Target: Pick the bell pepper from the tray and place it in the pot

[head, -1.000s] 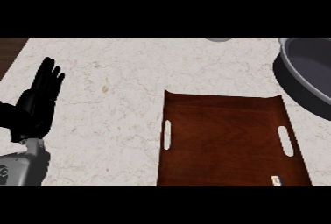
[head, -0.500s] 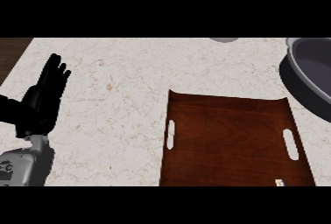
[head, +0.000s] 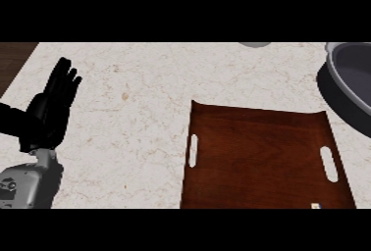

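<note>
A brown wooden tray [head: 261,157] with two white handle slots lies on the pale counter at the lower right. No bell pepper shows on it or anywhere else in the head view. The dark grey pot [head: 351,81] is cut off by the right edge, just beyond the tray's far right corner. My left hand [head: 47,110] rests at the left side of the view, fingers straight and pointing up, holding nothing and well apart from the tray. My right hand does not show.
A small grey object [head: 253,44] peeks in at the counter's far edge. The counter's left edge meets dark wood [head: 14,56] at the upper left. Bare speckled counter [head: 138,98] lies between my left hand and the tray.
The view has shifted, so the tray, pot and left hand sit slightly further right in the picture. The hand's pose is unchanged.
</note>
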Controlling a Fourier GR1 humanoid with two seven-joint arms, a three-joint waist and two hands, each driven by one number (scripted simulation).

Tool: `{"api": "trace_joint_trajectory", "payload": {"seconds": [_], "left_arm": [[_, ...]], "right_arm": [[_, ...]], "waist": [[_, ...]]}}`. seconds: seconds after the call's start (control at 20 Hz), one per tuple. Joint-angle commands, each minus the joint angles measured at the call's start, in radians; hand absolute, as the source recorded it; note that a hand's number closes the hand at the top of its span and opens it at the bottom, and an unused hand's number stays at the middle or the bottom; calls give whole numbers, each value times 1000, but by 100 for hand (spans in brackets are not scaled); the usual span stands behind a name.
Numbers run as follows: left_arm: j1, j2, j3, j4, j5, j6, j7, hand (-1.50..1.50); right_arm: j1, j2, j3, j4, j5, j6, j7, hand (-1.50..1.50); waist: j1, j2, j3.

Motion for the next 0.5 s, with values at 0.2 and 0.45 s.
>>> {"api": "trace_joint_trajectory", "payload": {"seconds": [0.2, 0.45], "left_arm": [[23, 2, 15, 9, 3, -19, -50, 0], [-46, -18, 1, 49, -10, 0, -32, 0]], "right_arm": [[-183, 69, 74, 338, 126, 50, -6, -150], [-261, 95, 99, 427, 131, 237, -52, -150]], "waist": [[9, 4, 1], [7, 12, 2]]}}
